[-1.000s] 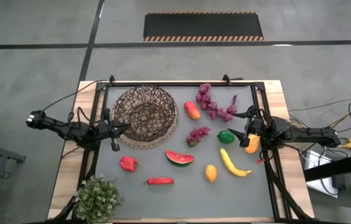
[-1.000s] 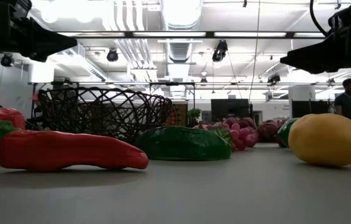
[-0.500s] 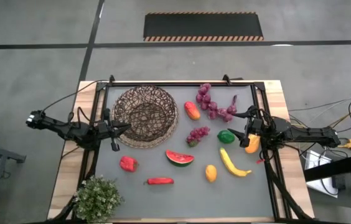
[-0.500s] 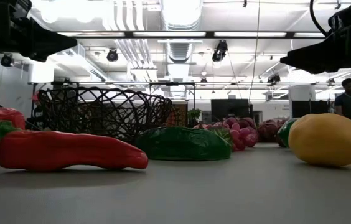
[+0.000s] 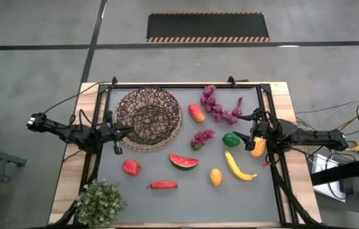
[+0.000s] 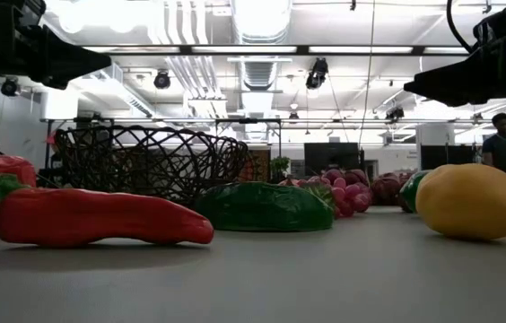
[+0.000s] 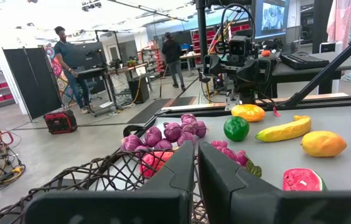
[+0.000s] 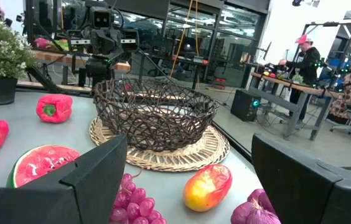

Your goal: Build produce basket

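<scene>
The dark wicker basket [image 5: 149,117] sits on a pale woven mat at the table's far left and holds nothing. The produce lies on the table to its right and near side: a grape bunch, a string of red onions, an orange-red fruit [image 5: 196,112], a green lime [image 5: 231,139], a watermelon slice [image 5: 183,161], a banana [image 5: 238,166], a yellow fruit [image 5: 215,177], a red pepper [image 5: 130,167] and a red chili [image 5: 163,185]. My left gripper [image 5: 127,130] is shut and hovers at the basket's left rim [image 7: 101,180]. My right gripper [image 5: 240,130] is open wide above the table, beside the green lime, with an orange pepper [image 5: 258,147] under the arm.
A green potted plant [image 5: 100,202] stands at the near left corner. A dark frame runs along the table's edges. There is bare grey table along the near edge. People stand in the room beyond the table.
</scene>
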